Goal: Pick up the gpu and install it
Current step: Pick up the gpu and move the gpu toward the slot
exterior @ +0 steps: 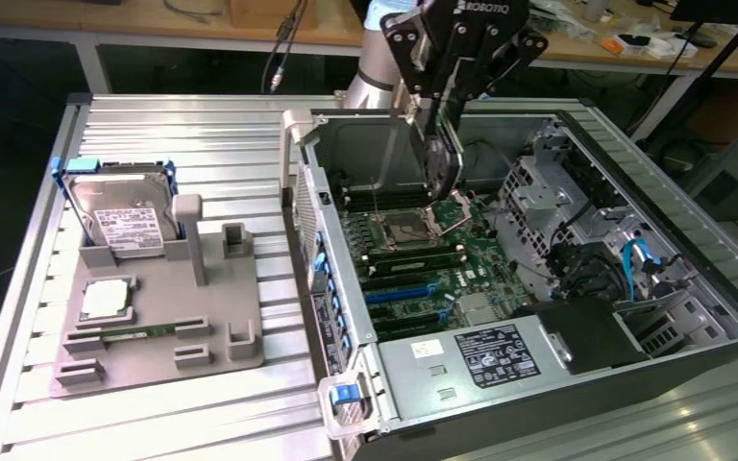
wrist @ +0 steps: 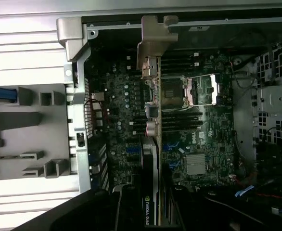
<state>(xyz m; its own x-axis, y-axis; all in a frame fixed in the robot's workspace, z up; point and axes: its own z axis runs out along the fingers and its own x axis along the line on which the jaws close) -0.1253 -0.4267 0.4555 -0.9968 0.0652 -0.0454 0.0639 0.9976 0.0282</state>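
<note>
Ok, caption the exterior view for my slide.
The gripper holds the gpu upright above the motherboard of the open case, with a hard drive at the exterior view's left.

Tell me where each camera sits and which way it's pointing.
Exterior view: off the arm, raised, angled down over the table and the open computer case; the arm and gripper show, holding the gpu upright.
Wrist view: on the wrist, looking down along the gpu's edge onto the motherboard; the gripper shows at the card's near end.
Shared: gpu, motherboard, case, grey parts tray.
</note>
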